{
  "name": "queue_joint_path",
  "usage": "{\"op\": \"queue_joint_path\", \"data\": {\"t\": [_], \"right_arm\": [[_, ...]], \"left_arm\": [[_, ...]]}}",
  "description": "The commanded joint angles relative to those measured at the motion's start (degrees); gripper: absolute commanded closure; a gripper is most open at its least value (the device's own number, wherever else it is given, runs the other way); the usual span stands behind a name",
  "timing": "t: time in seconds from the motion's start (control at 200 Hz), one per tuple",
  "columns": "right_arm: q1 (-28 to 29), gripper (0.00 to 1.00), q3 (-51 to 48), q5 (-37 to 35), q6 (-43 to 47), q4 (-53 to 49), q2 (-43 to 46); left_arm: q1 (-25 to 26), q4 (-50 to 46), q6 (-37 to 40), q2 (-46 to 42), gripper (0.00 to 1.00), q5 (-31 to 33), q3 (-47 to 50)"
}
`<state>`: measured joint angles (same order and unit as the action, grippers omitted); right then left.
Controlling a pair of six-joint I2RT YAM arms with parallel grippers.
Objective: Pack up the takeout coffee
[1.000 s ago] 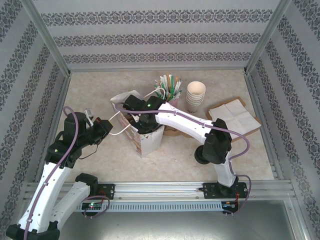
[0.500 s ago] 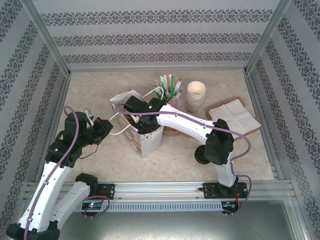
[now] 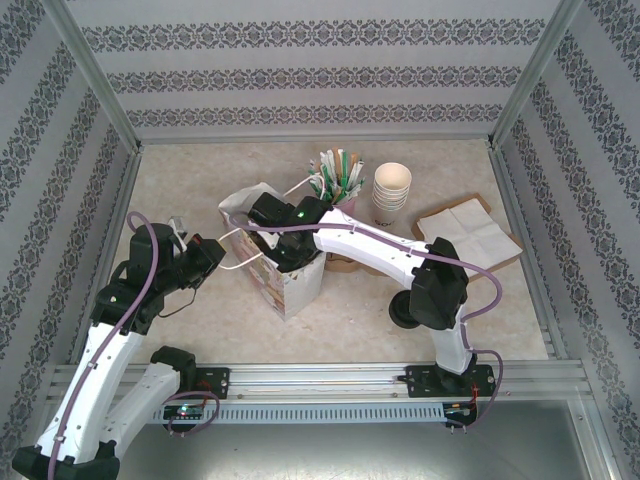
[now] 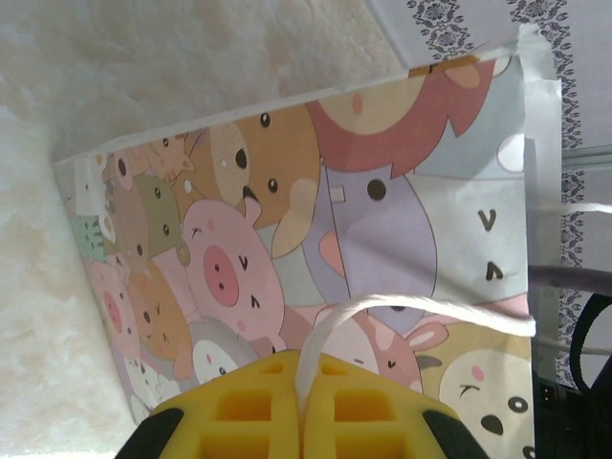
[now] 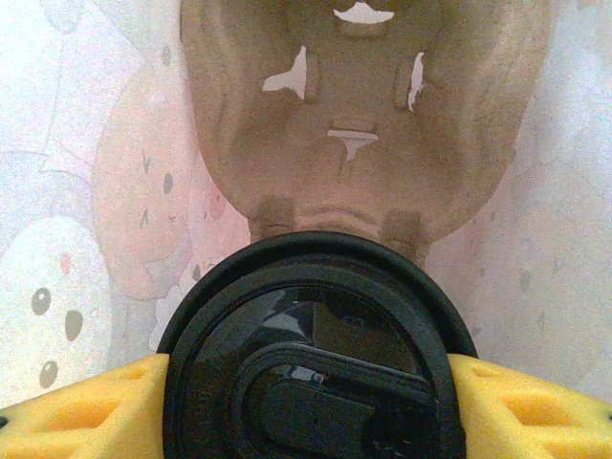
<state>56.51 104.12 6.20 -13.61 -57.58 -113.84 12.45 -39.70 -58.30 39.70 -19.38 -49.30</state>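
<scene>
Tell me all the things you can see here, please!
paper bag: one, colourful cartoon animals, standing open in the middle.
bag handles: two, white cord, one on the bag's left side, one on its far right side.
takeout coffee: one, black lid, inside the bag.
cup carrier: one, brown, inside the bag beyond the coffee.
paper cups: one stack, white, behind the bag to the right.
straws: a bunch, white and green, beside the cups.
napkins: a few, white, far right.
left claw: one, yellow pads, shut on the left handle.
right claw: one, yellow pads, shut on the coffee.

One cartoon bag (image 4: 382, 239), one cardboard carrier (image 5: 363, 124), one black-lidded coffee (image 5: 316, 363).
</scene>
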Motion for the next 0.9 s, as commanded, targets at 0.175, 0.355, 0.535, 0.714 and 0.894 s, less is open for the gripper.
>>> {"op": "queue_joint_path", "data": {"t": [0.175,0.355,0.535,0.714,0.894], "right_arm": [[1.15,0.59,-5.37,8.68,4.9,-5.38,-3.32],[1.74,0.58,-5.36,6.92,6.49,-8.83,-5.4],[3.72,0.58,-8.27,2.53,6.53,-8.28,-5.05],[4.64,0.59,-10.6,-0.39,4.11,-8.64,-5.45],[6.0,0.6,-12.55,-2.15,3.09,-8.85,-5.23]], "left_arm": [[0.82,0.8,2.38,1.49,1.0,1.73,-0.26],[0.82,-0.87,3.45,2.64,1.0,3.49,-1.1],[0.82,-0.83,3.2,2.87,1.0,4.07,-1.16],[0.81,-0.89,3.28,2.93,1.0,4.17,-1.72],[0.82,-0.85,3.2,2.94,1.0,4.02,-1.9]]}}
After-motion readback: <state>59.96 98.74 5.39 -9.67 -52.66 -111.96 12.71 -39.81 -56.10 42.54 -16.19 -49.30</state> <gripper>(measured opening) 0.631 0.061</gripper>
